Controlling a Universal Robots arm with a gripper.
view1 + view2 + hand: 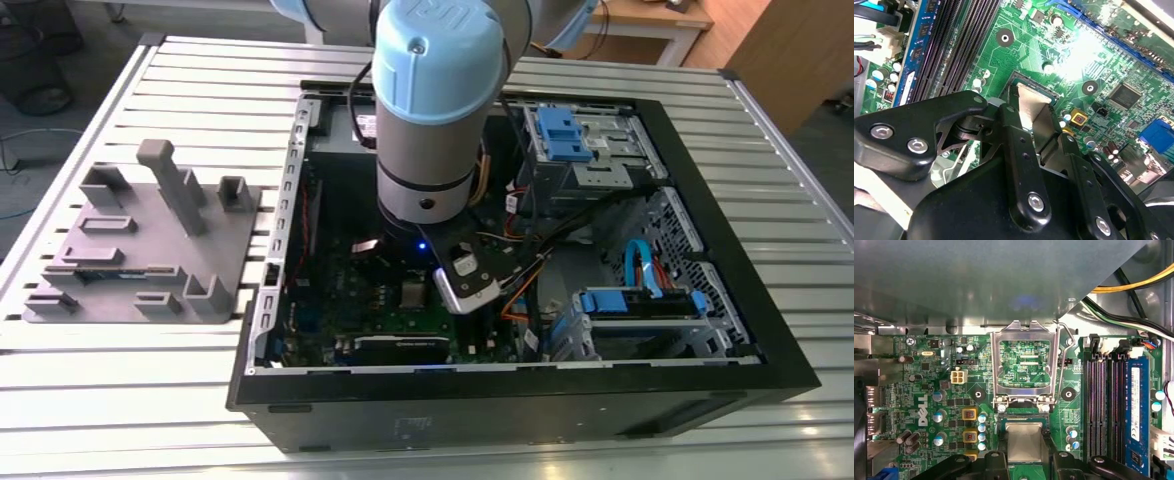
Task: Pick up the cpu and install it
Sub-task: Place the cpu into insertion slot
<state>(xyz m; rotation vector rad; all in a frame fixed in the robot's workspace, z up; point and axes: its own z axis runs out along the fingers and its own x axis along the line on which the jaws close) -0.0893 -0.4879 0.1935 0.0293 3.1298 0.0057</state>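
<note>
- Cpu: small flat square with a dull silver-grey metal top and a thin pale rim. It sat low over the green motherboard, just beside the hinge end of the socket frame. Could not tell whether it was fully seated.
- Counts: one cpu; one socket frame, swung open with a hollow middle; one blue memory module; two black fingers; one grey tray on the slatted table at the exterior view's left.
- Gripper: jaws closed against two opposite edges of the cpu.
- Arm: stood upright at upper centre of the exterior view, with its wrist pointing down into the open computer case.
</note>
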